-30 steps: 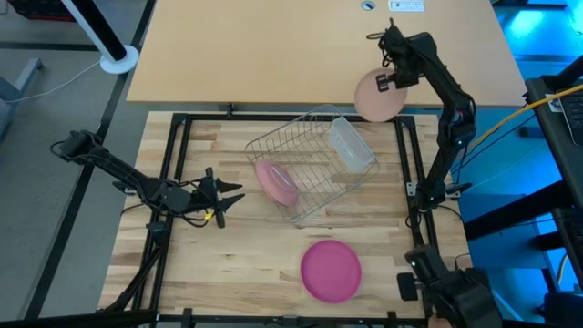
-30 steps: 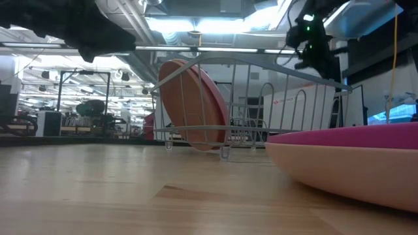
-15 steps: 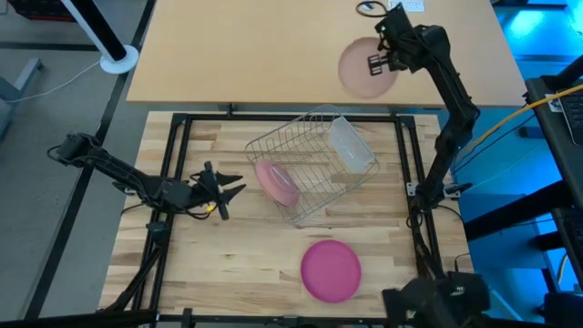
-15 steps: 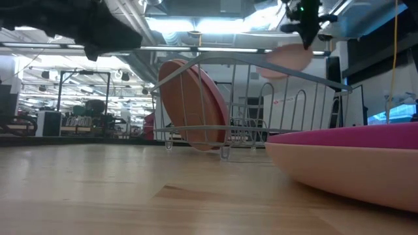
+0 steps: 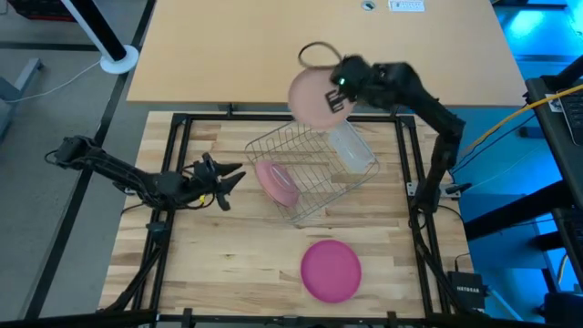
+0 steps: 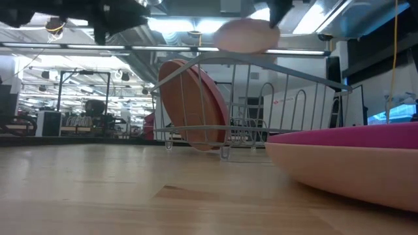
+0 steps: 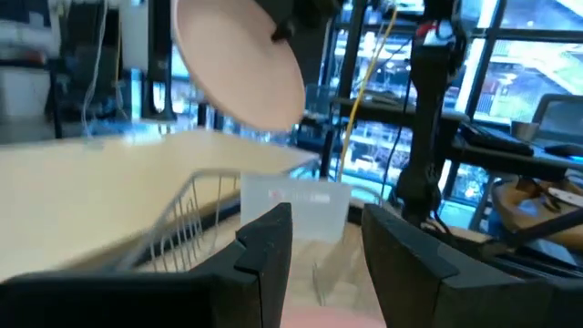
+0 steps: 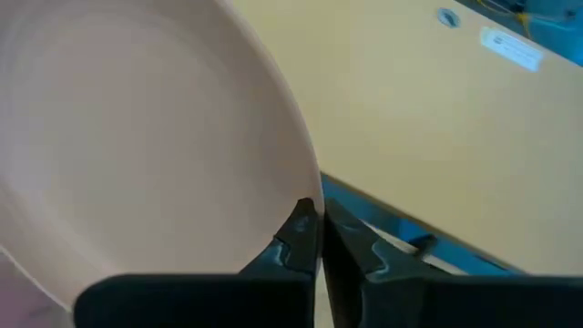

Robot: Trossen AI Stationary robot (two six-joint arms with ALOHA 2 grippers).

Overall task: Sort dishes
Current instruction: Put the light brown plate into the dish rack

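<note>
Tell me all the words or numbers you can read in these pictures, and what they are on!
"NETGEAR" can be read, on the black box at the lower right.
White label on the tan tabletop at the far edge: it has print, but it is too small to read.
Same label in the right wrist view: too blurred to read.
Pale peach plate, magenta-pink plate, wire rack: no writing shows on them.

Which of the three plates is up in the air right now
The pale peach plate: the right gripper holds it by the rim above the wire rack. The tan-brown plate stands inside the rack, and the magenta plate lies on the table.
</note>
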